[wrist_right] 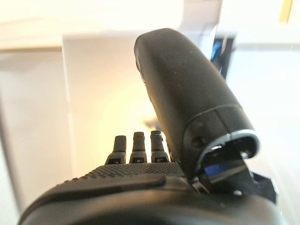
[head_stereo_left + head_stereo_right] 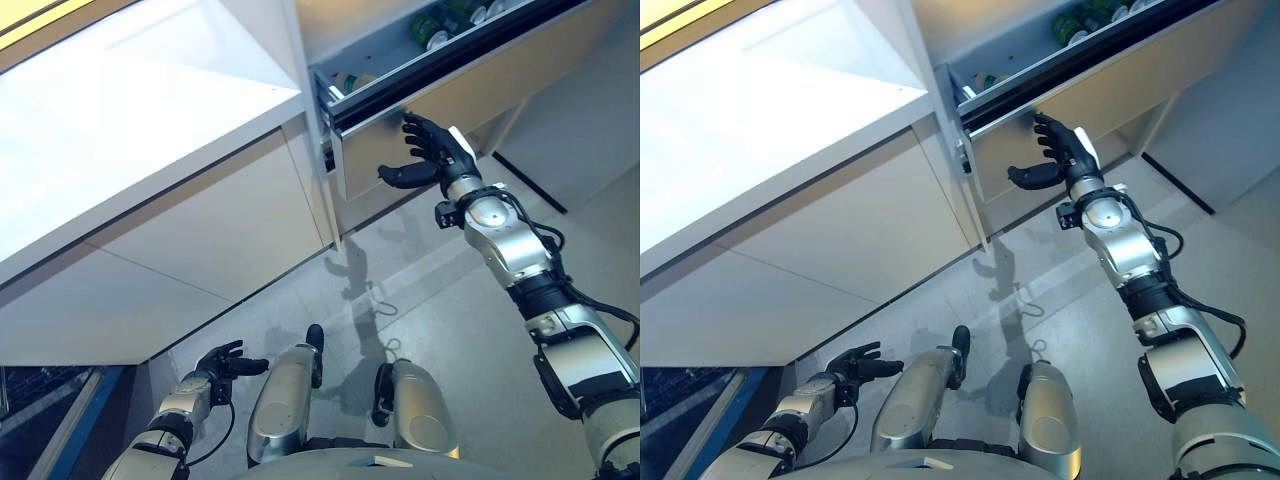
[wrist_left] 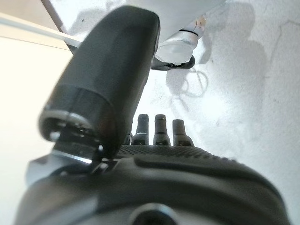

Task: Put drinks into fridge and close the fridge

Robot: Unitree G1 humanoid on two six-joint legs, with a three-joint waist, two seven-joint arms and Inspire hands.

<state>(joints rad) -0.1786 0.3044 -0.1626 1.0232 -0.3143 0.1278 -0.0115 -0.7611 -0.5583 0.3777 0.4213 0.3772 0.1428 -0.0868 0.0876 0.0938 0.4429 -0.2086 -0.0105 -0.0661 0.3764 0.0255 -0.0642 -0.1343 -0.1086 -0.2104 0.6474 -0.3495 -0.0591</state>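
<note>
Presently the right hand is raised with fingers spread and nothing held, close to the pale front panel of the fridge drawer. That drawer stands pulled out, green-labelled drinks lying inside above the hand. The left hand hangs low, relaxed and empty.

fridge drawer front: smooth, shiny cream panel, just past right hand | counter: glossy white | floor: pale, speckled, slightly shiny

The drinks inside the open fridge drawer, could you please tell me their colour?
Mostly green drinks with pale caps; clearest in the left eye view.
</note>
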